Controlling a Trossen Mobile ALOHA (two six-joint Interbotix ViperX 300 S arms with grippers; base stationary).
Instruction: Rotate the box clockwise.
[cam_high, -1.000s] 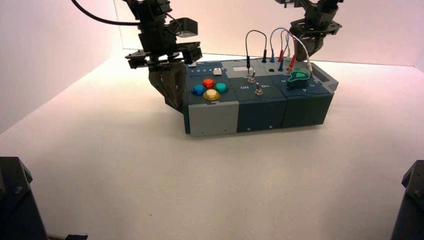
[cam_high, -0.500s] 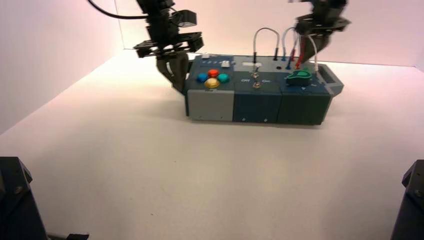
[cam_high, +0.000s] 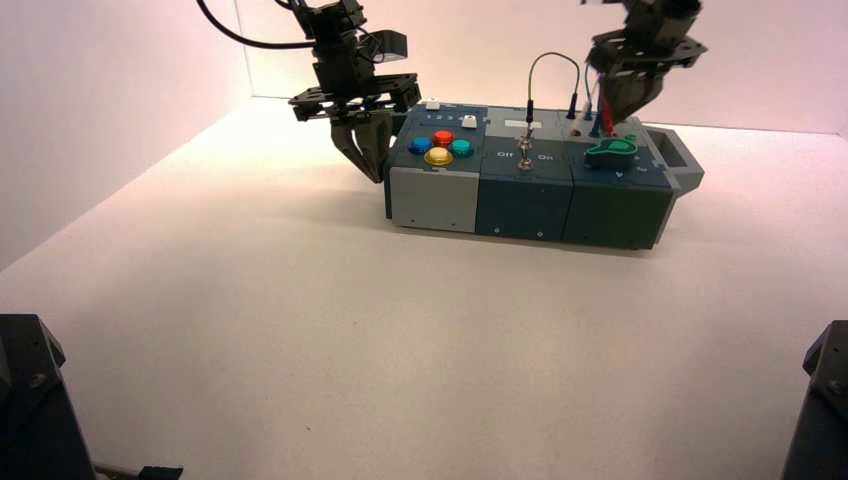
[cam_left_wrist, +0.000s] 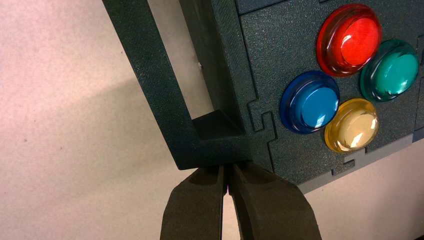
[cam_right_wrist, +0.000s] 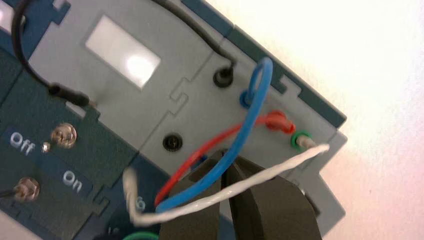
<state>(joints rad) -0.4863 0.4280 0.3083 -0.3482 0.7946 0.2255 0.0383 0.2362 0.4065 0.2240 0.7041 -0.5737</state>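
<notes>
The long dark-teal and grey box (cam_high: 525, 205) lies at the far middle-right of the table. My left gripper (cam_high: 378, 173) is shut, and its tips (cam_left_wrist: 226, 172) press on the corner of the box's left end handle (cam_left_wrist: 160, 95), beside the red (cam_left_wrist: 349, 39), green (cam_left_wrist: 390, 70), blue (cam_left_wrist: 309, 101) and yellow (cam_left_wrist: 351, 125) buttons. My right gripper (cam_high: 612, 122) is shut over the box's back right part. Its fingers (cam_right_wrist: 270, 205) lie under the looped blue (cam_right_wrist: 250, 120), red (cam_right_wrist: 220, 137) and white (cam_right_wrist: 240, 190) wires.
Two toggle switches (cam_right_wrist: 64, 135) stand by the words "Off" and "On". The green knob (cam_high: 612, 150) sits near the right end handle (cam_high: 672, 150). White walls stand to the left and behind. Dark arm bases (cam_high: 30, 400) fill the near corners.
The box's left end has swung away from me and to the right, turning the box clockwise. My left gripper moved with it. My right gripper shifted slightly right above the wires.
</notes>
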